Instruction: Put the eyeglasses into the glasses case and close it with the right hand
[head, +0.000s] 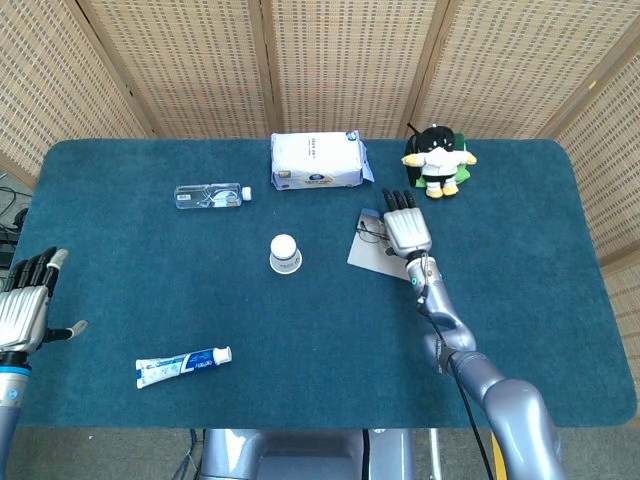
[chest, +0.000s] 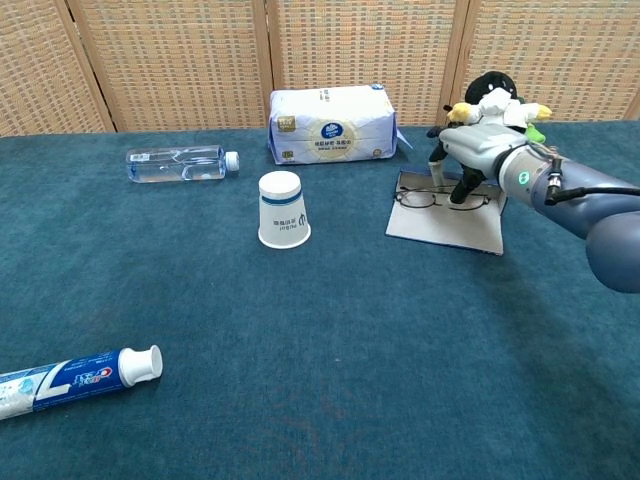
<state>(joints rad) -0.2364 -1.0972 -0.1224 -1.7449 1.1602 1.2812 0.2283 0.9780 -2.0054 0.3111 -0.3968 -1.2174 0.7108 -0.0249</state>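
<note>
The grey glasses case (chest: 445, 222) lies flat and open on the blue table, right of centre. Dark-framed eyeglasses (chest: 428, 197) sit over the inside of the case, lenses facing the chest camera. My right hand (chest: 478, 148) hangs above them with its fingertips (chest: 462, 190) down on the frame's right part. From the head view, the right hand (head: 407, 228) covers only the case's right part, and only a bit of the eyeglasses (head: 369, 233) shows. My left hand (head: 25, 305) stays at the table's left edge, fingers apart, holding nothing.
A plush toy (chest: 495, 92) stands just behind the right hand. A tissue pack (chest: 331, 123) lies at the back centre, a water bottle (chest: 180, 163) on its side to the left, an upturned paper cup (chest: 283, 208) mid-table, and a toothpaste tube (chest: 75, 378) near the front left.
</note>
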